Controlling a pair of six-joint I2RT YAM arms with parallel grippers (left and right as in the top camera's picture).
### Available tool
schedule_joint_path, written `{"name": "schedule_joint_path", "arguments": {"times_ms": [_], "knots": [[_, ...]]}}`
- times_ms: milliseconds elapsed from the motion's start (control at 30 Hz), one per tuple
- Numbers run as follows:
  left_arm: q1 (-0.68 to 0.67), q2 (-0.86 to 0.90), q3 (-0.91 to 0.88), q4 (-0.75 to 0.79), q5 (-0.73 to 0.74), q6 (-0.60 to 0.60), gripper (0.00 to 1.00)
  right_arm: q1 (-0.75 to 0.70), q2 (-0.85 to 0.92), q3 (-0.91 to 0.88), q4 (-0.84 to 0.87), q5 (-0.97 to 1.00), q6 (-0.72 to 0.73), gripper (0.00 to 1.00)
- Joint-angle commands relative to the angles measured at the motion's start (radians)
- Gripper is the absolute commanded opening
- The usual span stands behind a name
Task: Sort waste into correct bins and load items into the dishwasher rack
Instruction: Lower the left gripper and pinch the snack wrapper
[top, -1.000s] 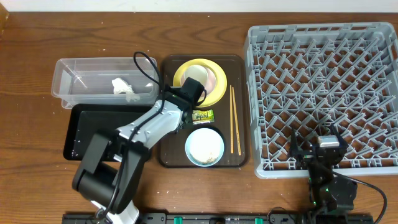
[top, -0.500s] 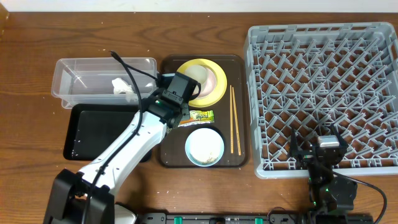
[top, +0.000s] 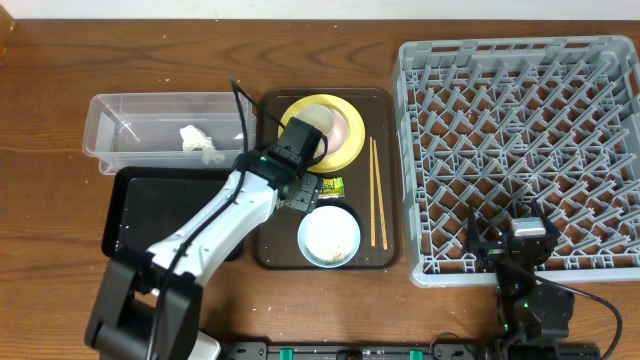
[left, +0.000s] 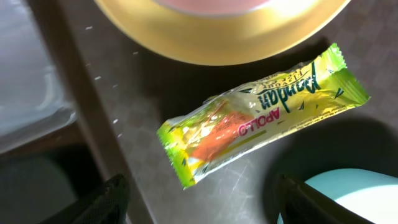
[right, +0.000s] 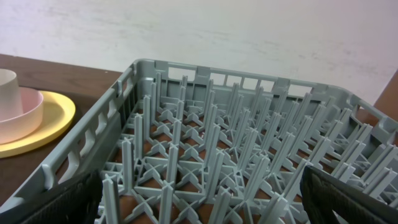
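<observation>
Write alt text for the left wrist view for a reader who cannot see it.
A green-and-yellow snack wrapper lies flat on a dark brown tray, with the left gripper open and its two dark fingertips at the bottom edge. A yellow plate fills the top, and a light blue bowl shows at bottom right.

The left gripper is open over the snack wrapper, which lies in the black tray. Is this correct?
No: the snack wrapper lies on the brown serving tray, as the overhead view shows. The left gripper is open over it.
</observation>
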Motion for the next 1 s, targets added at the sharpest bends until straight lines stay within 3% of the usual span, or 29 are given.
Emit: {"name": "schedule_joint_path", "arguments": {"times_ms": [0,400,967], "knots": [[0.001,0.050,-0.005,0.011,0.021,0.063,0.77,-0.001,-0.005,-0.002,-0.004,-0.002,-0.004,0.99],[0.002,0.153,-0.006,0.043,0.021,0.063,0.83,-0.001,-0.005,-0.002,-0.004,-0.002,-0.004,0.99],[0.002,0.202,-0.008,0.073,0.022,0.062,0.78,-0.001,-0.005,-0.002,-0.004,-0.002,-0.004,0.98]]}}
